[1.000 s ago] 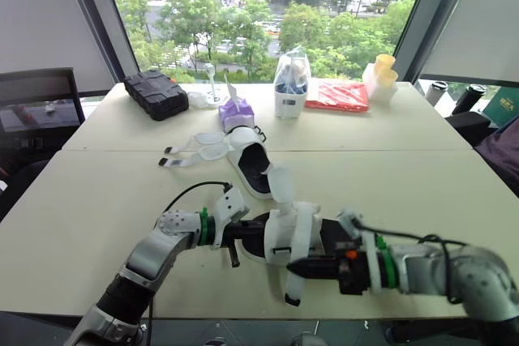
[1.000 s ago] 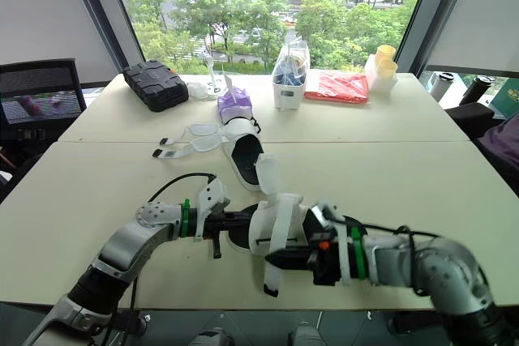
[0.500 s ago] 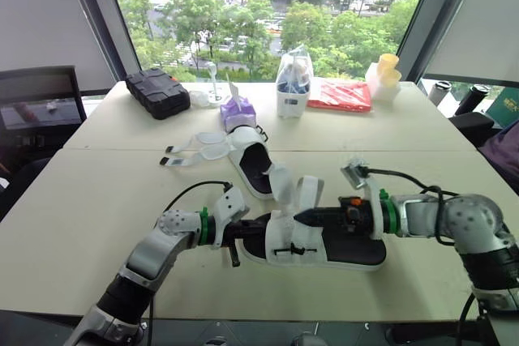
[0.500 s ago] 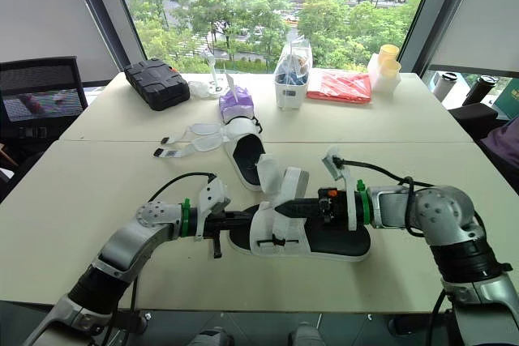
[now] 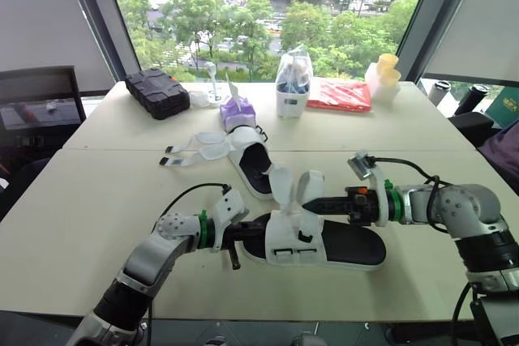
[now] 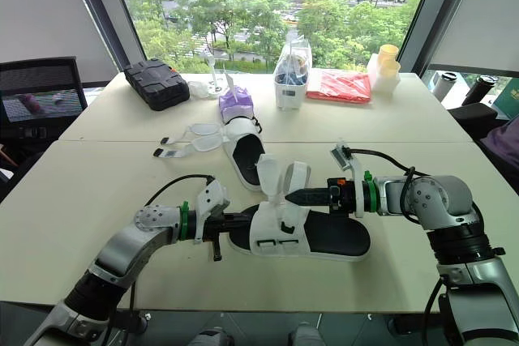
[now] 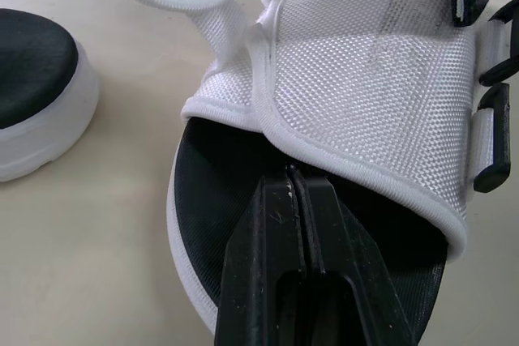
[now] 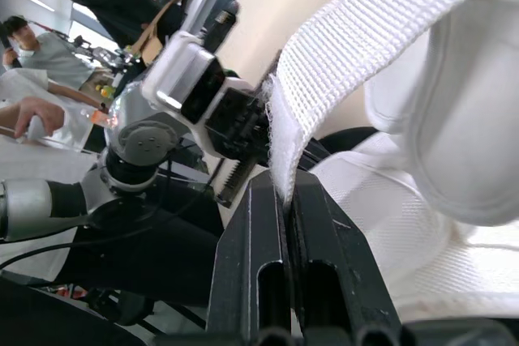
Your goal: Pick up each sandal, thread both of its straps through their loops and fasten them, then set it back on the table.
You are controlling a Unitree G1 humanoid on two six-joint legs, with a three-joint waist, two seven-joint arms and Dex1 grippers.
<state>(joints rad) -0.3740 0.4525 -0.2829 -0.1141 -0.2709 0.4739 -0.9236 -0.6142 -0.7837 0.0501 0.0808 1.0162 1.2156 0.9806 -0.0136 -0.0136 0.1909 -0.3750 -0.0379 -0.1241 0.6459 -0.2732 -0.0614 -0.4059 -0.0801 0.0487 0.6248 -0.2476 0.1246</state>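
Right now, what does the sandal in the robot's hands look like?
The sandal has a white sole, black footbed and white mesh upper with black loops. It lies flat on the table. The left hand rests shut on the footbed by the upper's toe edge; the right hand pinches one strap, raised and unfastened.

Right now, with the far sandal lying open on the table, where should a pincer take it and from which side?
Probably the sole's long edge on the robot's right, from that side. The far sandal lies flat with its straps splayed to the robot's left, a purple tissue pack behind its far end, and the near sandal's free strap standing close to its near end.
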